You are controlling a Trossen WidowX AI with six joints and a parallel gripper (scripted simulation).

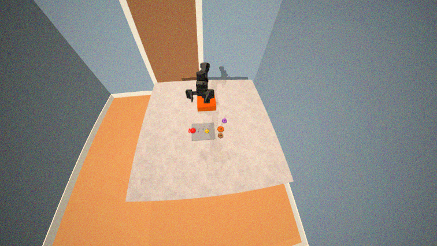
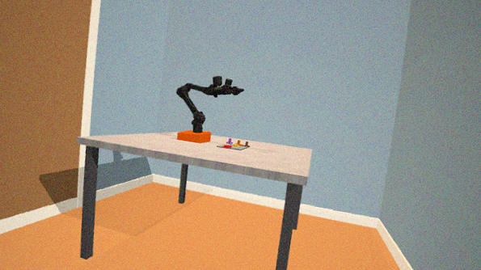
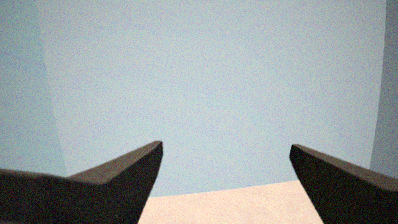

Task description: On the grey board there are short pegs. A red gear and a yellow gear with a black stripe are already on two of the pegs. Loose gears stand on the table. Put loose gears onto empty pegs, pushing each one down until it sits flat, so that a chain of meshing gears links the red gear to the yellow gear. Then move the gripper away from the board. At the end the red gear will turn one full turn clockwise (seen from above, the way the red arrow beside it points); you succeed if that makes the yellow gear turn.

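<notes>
Grey board's pegs (image 1: 203, 127) barely discernible

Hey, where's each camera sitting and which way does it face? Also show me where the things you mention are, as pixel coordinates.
Top: high above the table (image 1: 171, 171) (image 2: 195, 160), looking steeply down; shows the arm and open gripper (image 1: 199, 99) (image 2: 243, 90) (image 3: 226, 149).
Exterior: off to one side, looking across the table; shows the whole arm in profile.
Wrist: by the gripper, facing out past both fingers at a wall.
Shared: top and exterior both show the orange block (image 1: 206, 107) (image 2: 190, 136).
</notes>
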